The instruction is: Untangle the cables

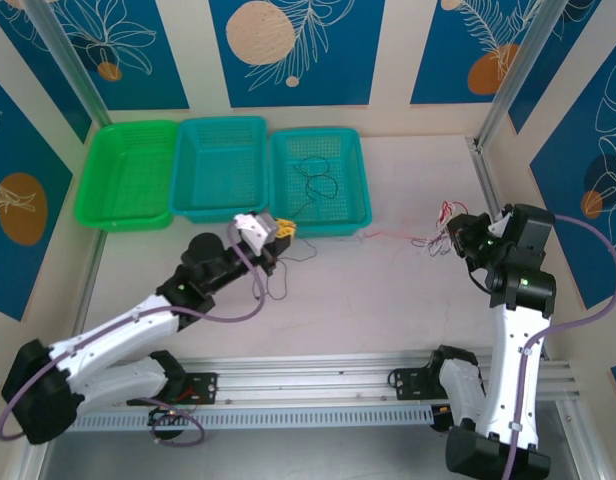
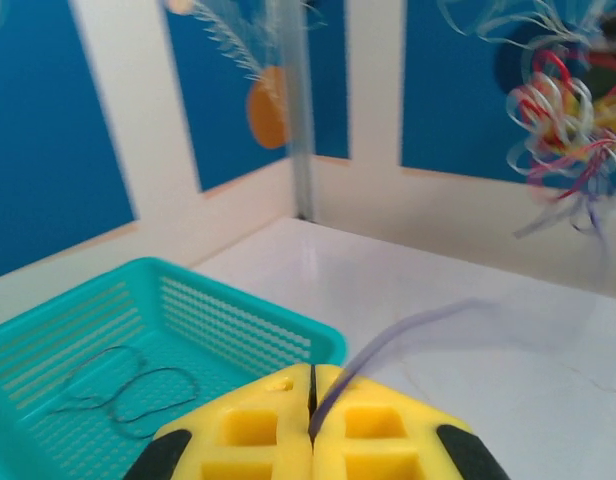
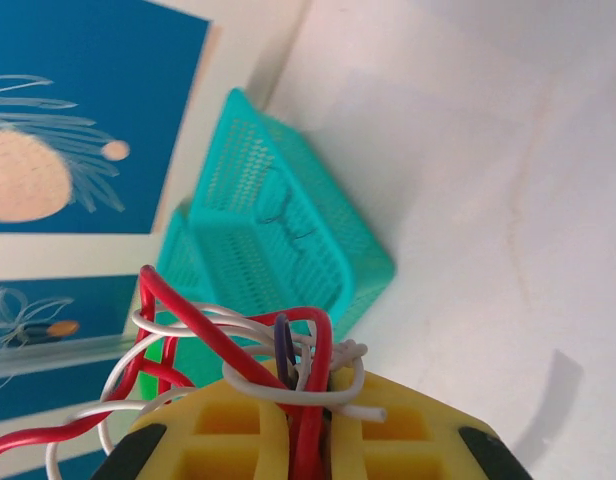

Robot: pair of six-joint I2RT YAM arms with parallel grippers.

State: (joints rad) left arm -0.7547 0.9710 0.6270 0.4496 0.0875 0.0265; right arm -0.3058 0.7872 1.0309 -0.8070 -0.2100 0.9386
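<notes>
At the back of the counter (image 1: 388, 300) three baskets stand in a row: a green basket (image 1: 128, 170) on the left, a middle teal basket (image 1: 220, 165), and a right teal basket (image 1: 343, 160) (image 2: 218, 320) (image 3: 318, 230). Loops of black wire (image 1: 318, 183) (image 2: 128, 385) (image 3: 288, 225) lie on the floor of the right teal basket.

Just in front of that basket's near rim sits the left hand (image 1: 281, 232) (image 2: 311, 400). Its yellow fingers (image 2: 388, 430) are pressed together, pinching a thin dark strand (image 1: 276, 285) (image 2: 388, 340) that rises from between them and, seen from above, trails in loose curls on the counter beside the arm. Whether this strand is one piece with the black wire in the basket cannot be told.

Over at the right side of the counter, well apart from the baskets, the right hand (image 1: 456, 238) (image 3: 323, 400) is closed on the red and white wires (image 1: 443, 222) (image 2: 558, 130) (image 3: 308, 430). They bunch in springy loops around and above its fingertips, with a short dark loop caught among them. From this clump a fine red thread runs leftward along the counter toward the right teal basket.
</notes>
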